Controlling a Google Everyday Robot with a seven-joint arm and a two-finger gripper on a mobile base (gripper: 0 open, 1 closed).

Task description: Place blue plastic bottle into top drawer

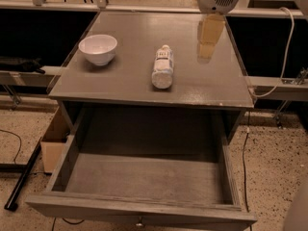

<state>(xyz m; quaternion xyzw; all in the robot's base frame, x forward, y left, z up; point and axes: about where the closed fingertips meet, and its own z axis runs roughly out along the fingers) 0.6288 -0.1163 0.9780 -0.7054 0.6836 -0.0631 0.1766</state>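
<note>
The blue plastic bottle lies on its side in the middle of the grey tabletop, its white cap pointing away from me. My gripper hangs above the back right part of the tabletop, to the right of the bottle and apart from it, holding nothing that I can see. The top drawer is pulled wide open below the tabletop and its inside is empty. Its small round knob shows at the bottom edge of the front panel.
A white round bowl stands on the tabletop's left side. A cardboard box sits on the floor left of the drawer. A white cable hangs at the right. A black pole lies on the floor.
</note>
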